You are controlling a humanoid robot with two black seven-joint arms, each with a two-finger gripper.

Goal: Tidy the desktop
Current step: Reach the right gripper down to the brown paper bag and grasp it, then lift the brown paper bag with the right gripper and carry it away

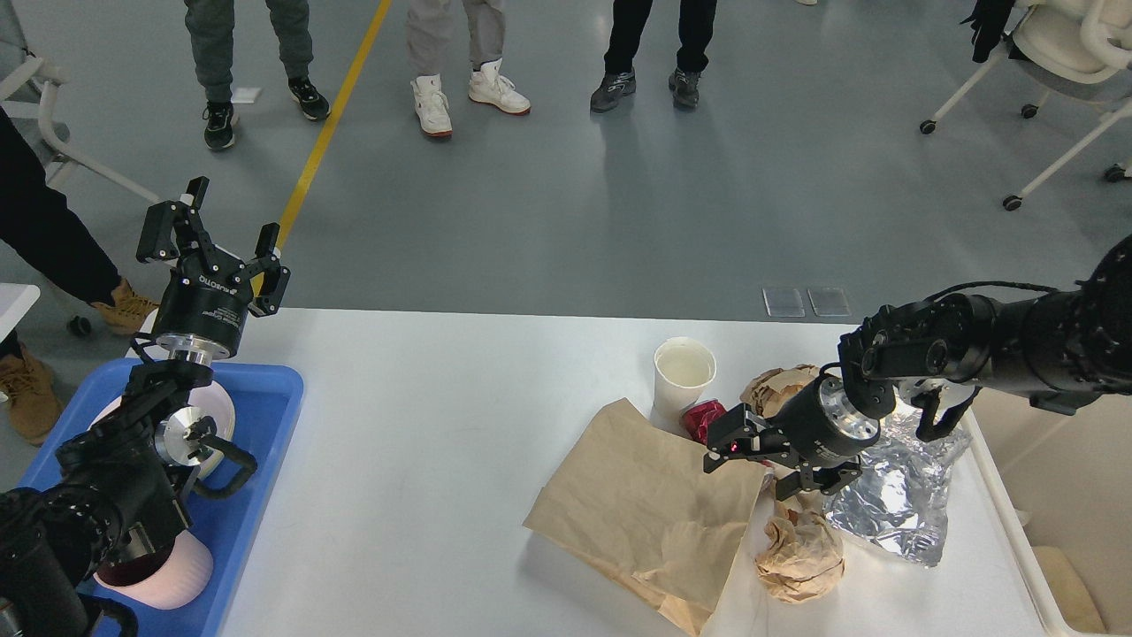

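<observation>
Right pincer [747, 464] wide over brown paper bag [646, 509]; left pincer [232, 243] wide, empty. Beside the right pincer, paper cup [683, 376], foil [898, 495] and crumpled wads [800, 553] remain on tabletop [424, 460]. Tidying looks barely begun.

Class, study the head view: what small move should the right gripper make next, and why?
Probably lower the right gripper to the flat brown paper bag: its fingers look open above the bag's upper right edge, and the bag lies on the white desktop among crumpled paper and foil.

Grey floor [619, 195], yellow line [332, 124], white wheeled chair [1061, 53].
</observation>
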